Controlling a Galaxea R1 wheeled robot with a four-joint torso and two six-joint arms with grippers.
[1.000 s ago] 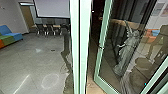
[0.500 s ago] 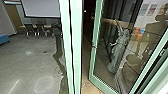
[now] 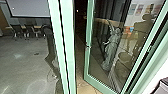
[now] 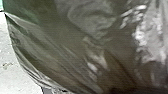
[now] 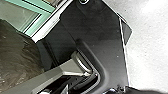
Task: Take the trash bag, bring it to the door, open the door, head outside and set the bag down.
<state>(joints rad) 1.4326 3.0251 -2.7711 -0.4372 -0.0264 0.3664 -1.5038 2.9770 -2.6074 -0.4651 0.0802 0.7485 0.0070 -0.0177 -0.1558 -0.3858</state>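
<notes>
The trash bag (image 4: 75, 50) bulges, dark and shiny, creased

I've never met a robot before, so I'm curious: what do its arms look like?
In the right wrist view, the robot's parts include a wide black plate with a round, pale-rimmed fitting at one corner, and a grey, angular bar with a rounded end.

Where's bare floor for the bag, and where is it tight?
A narrow strip of tan ground shows bare between green post and glass door; pale floor borders the robot's dark plate. It's crowded where trash bag, plate and green frame bunch together.
</notes>
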